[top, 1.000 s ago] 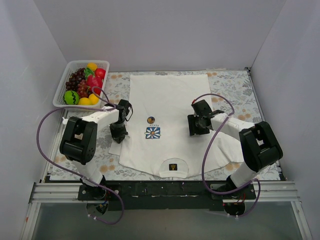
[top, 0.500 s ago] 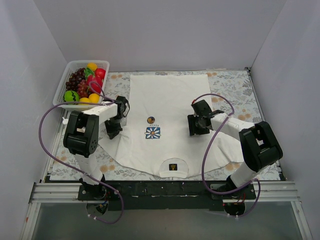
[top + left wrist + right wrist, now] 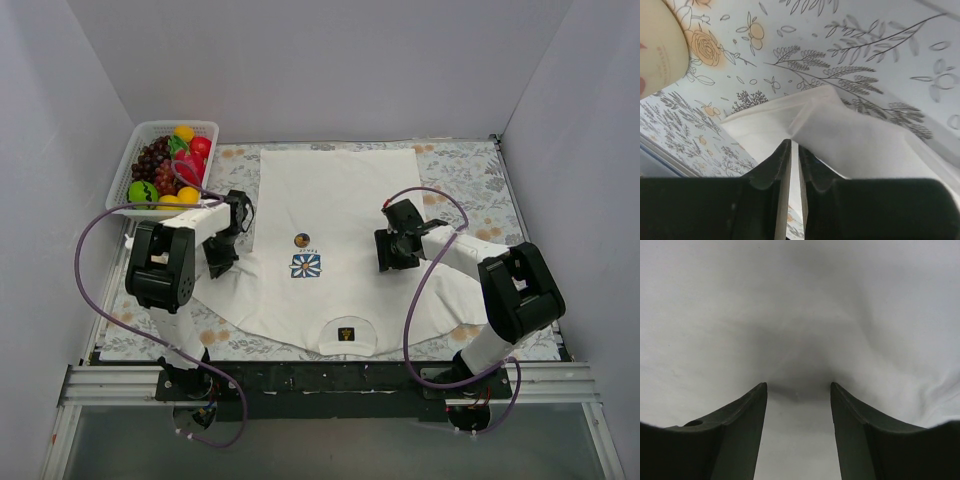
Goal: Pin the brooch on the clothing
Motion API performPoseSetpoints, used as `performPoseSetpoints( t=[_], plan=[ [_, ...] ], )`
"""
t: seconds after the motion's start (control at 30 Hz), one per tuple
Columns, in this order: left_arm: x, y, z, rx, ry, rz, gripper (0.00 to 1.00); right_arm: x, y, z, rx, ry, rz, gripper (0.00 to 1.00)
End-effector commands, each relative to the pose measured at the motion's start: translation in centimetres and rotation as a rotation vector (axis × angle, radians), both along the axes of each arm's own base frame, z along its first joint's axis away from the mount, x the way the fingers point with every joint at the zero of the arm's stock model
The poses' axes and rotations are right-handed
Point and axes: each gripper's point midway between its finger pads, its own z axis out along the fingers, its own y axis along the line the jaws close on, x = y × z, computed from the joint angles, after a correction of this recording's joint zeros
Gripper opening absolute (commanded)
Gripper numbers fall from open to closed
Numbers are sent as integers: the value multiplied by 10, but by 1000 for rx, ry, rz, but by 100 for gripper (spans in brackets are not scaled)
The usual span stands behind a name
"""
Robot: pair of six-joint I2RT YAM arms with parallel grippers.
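My left gripper (image 3: 794, 146) is all but closed, pinching the clothing (image 3: 855, 142) at its sleeve edge, while my right gripper (image 3: 798, 386) gapes wide, holding nothing.

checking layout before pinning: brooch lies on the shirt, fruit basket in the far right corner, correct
Not quite: the basket sits in the far left corner, as the top view shows. The brooch does lie on the shirt.
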Motion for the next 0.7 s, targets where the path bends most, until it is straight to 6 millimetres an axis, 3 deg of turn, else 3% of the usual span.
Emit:
performPoseSetpoints(
  t=[0.0, 0.1, 0.17, 0.23, 0.27, 0.33, 0.37, 0.57, 0.63, 0.67],
  plan=[
    [40, -14, 44, -77, -195, -16, 14, 12, 7, 29, 28, -66, 26, 61],
    [58, -27, 65, -154, -281, -57, 24, 21, 12, 55, 64, -143, 44, 62],
    [69, -34, 85, -197, -367, -96, 47, 25, 14, 78, 97, -214, 57, 63],
    [78, -48, 101, -269, -446, -142, 60, 28, 16, 96, 121, -275, 66, 63],
    [80, -51, 119, -295, -506, -166, 77, 29, 16, 112, 142, -321, 67, 74],
    [86, -66, 136, -375, -589, -219, 89, 31, 17, 130, 168, -386, 68, 77],
    [85, -69, 156, -404, -660, -238, 98, 30, 16, 148, 195, -439, 65, 79],
    [83, -101, 221, -601, -935, -366, 98, 26, 14, 219, 323, -679, 41, 83],
    [77, -110, 252, -672, -1053, -412, 98, 23, 11, 229, 340, -722, 31, 83],
    [72, -112, 251, -690, -1070, -413, 98, 21, 7, 245, 358, -774, 17, 83]
  ],
)
